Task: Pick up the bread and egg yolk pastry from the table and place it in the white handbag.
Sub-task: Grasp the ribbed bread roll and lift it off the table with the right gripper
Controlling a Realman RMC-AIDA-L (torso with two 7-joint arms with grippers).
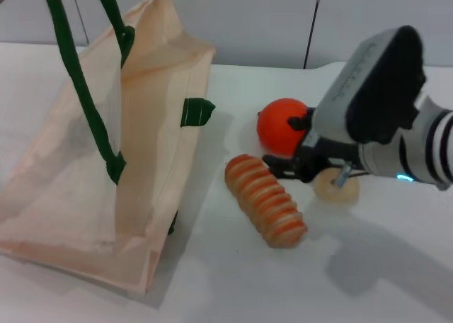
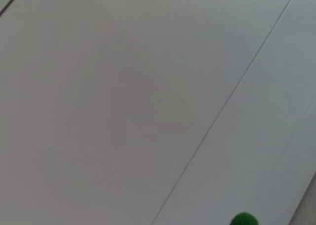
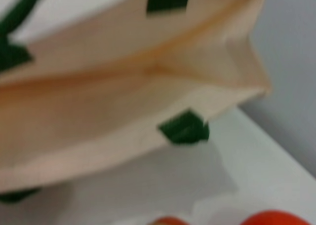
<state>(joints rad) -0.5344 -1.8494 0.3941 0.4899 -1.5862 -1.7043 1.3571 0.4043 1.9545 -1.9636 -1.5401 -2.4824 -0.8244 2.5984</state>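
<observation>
The white handbag (image 1: pixel 85 181) leans on the desk (image 1: pixel 368 280) at the left, handles lifted out of view. Just right of it lies the bread (image 1: pixel 265 200), still on the desk. The right tool (image 1: pixel 283 166) hovers between orange ball (image 1: pixel 281 125) and egg yolk pastry (image 1: pixel 337 186); it is open. Picking seems underway; next it must settle over one item.

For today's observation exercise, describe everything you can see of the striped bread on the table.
The bread is an elongated, ridged loaf with alternating orange and cream bands, like a caterpillar. It lies flat on the white table, angled, untouched, between the white handbag and the egg yolk pastry. The right gripper hovers just beside its far end.
</observation>
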